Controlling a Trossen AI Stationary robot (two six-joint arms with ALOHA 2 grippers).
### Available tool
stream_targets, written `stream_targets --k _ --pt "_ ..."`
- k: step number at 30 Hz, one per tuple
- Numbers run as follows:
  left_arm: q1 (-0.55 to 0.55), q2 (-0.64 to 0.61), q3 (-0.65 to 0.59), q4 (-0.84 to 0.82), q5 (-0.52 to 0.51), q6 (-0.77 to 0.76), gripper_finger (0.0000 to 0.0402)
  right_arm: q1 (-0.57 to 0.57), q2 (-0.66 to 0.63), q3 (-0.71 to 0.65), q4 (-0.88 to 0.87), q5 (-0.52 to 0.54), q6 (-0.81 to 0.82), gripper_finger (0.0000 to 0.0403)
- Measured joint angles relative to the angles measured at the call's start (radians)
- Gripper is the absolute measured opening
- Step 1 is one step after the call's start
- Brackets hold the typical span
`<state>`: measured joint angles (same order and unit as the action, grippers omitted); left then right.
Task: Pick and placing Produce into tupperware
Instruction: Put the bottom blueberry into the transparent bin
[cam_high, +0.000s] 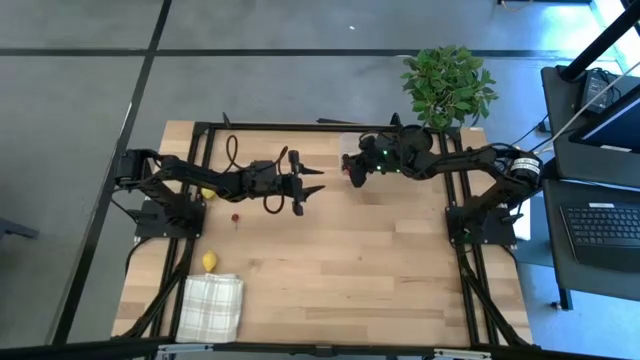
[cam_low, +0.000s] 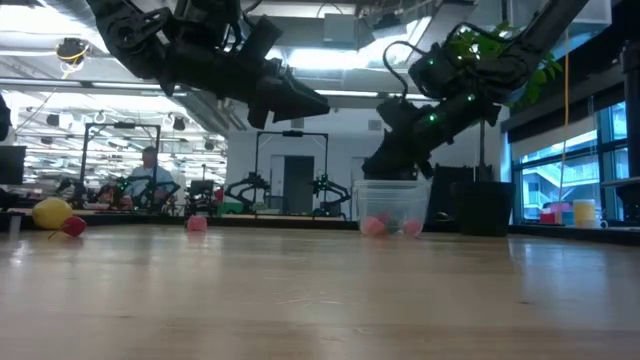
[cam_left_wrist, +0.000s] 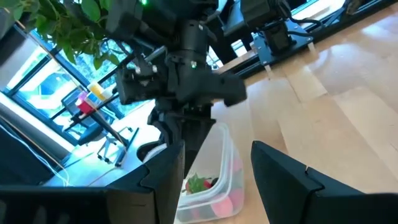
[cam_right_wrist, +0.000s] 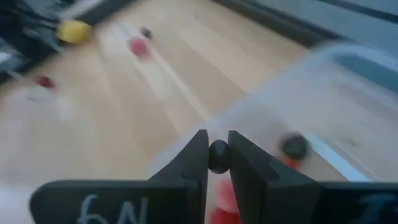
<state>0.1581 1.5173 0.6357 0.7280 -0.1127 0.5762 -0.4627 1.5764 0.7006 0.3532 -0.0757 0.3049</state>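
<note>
The tupperware (cam_high: 352, 158) is set on the bench (cam_high: 380, 260) toward its far edge, right of centre, with several produce pieces (cam_left_wrist: 205, 190) lying in it. The right claw (cam_right_wrist: 217, 163) is poised over the tupperware, a berry (cam_right_wrist: 218, 154) pinched between its fingers. The left claw (cam_high: 308, 187) is held above the bench centre. A cloth (cam_high: 212, 305) is spread at the near left, a lemon (cam_high: 209, 262) just behind it.

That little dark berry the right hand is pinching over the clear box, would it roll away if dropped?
Probably not. The dark berry looks round and smooth, so it may roll or slip from the right hand. Dropped into the clear box, its walls should likely stop it.
</note>
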Motion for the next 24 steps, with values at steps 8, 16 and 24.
stream_targets --k 8,16,24 --pt "0.0 0.0 -0.001 -0.002 0.002 -0.025 0.0179 -0.026 0.0 0.0 -0.078 0.045 -0.026 0.006" --pt "0.0 0.0 -0.001 -0.006 0.002 -0.028 0.0179 -0.026 0.0 0.0 -0.075 0.044 -0.023 0.0078" --pt "0.0 0.0 -0.002 -0.042 0.003 -0.028 0.0179 -0.026 0.0 0.0 -0.075 0.054 -0.021 0.0089"
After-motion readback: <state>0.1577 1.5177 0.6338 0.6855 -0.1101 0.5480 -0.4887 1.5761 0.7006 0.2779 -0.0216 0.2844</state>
